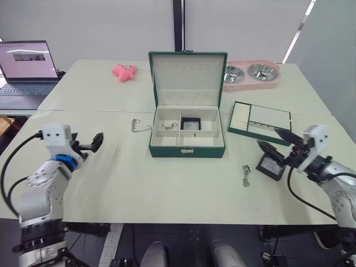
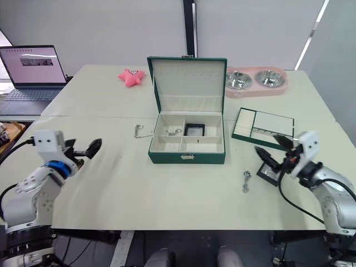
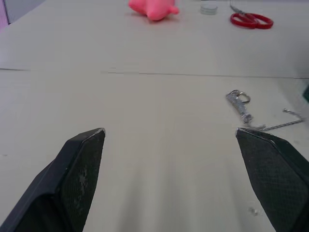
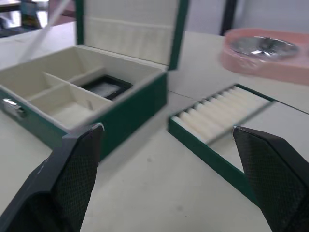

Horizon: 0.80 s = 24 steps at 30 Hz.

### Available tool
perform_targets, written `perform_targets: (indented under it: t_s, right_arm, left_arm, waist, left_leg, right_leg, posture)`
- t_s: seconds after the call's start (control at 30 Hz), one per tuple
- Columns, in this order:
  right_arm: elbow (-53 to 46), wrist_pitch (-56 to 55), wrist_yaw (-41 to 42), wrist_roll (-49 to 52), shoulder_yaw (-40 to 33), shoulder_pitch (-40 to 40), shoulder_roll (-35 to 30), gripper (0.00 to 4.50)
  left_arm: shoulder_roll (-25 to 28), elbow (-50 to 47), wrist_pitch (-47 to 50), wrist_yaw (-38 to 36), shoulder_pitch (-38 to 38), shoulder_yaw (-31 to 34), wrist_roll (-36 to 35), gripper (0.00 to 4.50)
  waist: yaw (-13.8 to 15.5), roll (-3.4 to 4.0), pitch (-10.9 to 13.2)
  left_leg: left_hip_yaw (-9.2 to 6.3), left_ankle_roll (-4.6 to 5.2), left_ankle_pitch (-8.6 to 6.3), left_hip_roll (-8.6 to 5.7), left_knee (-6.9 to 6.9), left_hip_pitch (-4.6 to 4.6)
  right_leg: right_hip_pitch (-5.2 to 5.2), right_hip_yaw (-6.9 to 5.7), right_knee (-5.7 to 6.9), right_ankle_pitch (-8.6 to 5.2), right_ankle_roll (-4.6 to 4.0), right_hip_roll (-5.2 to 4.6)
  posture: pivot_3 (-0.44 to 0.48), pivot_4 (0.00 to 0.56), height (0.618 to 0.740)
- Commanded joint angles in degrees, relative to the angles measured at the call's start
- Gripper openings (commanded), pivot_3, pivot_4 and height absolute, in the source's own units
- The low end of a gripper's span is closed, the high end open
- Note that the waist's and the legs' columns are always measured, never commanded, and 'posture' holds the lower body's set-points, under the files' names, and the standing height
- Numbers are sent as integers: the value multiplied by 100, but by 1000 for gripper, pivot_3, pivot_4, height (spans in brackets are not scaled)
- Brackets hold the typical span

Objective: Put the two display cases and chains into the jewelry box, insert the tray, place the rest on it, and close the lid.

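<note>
**Left eye view: second case pending**

Jewelry box (image 1: 187, 129) sat open, one display case (image 1: 191, 123) inside. Right gripper (image 1: 276, 143), jaws spread, hovered over second case (image 1: 270, 167). Left gripper (image 1: 92, 143) spread, empty, chain (image 1: 137, 125) nearby. Next, likely: descend, pinch chain.

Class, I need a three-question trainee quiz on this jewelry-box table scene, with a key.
1. True or false: one display case already lies in the jewelry box.
2. Which lies nearest the right claw? A) pink star toy B) second display case C) laptop
3. Fill in: the tray lies on the table, ____ the box.

Key: 1 true; 2 B; 3 outside.
</note>
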Motion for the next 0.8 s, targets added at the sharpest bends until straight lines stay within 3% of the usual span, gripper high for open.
perform_targets:
  t_s: [0.03, 0.37, 0.8]
  right_arm:
    - [-426, 381, 94, 110, 548, -630, 85, 4500]
    - [121, 351, 221, -369, 1502, -1963, 614, 4500]
    - [531, 241, 334, -699, 1628, -2442, 947, 4500]
  left_arm:
    - [-285, -68, -66, 189, -395, -354, 109, 4476]
    - [-780, 779, -332, 558, -1121, -929, 611, 4476]
    - [-982, 2540, -827, 522, -1844, -1146, 975, 4476]
  waist:
    - [9, 0, 0]
    - [3, -1, -1]
    - [-1, -1, -1]
  left_leg:
    - [0, 0, 0, -1, 2, 0]
    - [-1, 0, 0, -2, 6, -4]
    - [-3, -1, 1, -2, 7, -4]
  right_leg:
    - [0, 0, -1, 0, 0, -1]
    - [-6, -2, 0, 1, 1, -2]
    - [-9, -8, 5, 1, 0, -3]
  posture:
    - [0, 150, 740]
    - [0, 150, 740]
    - [0, 150, 740]
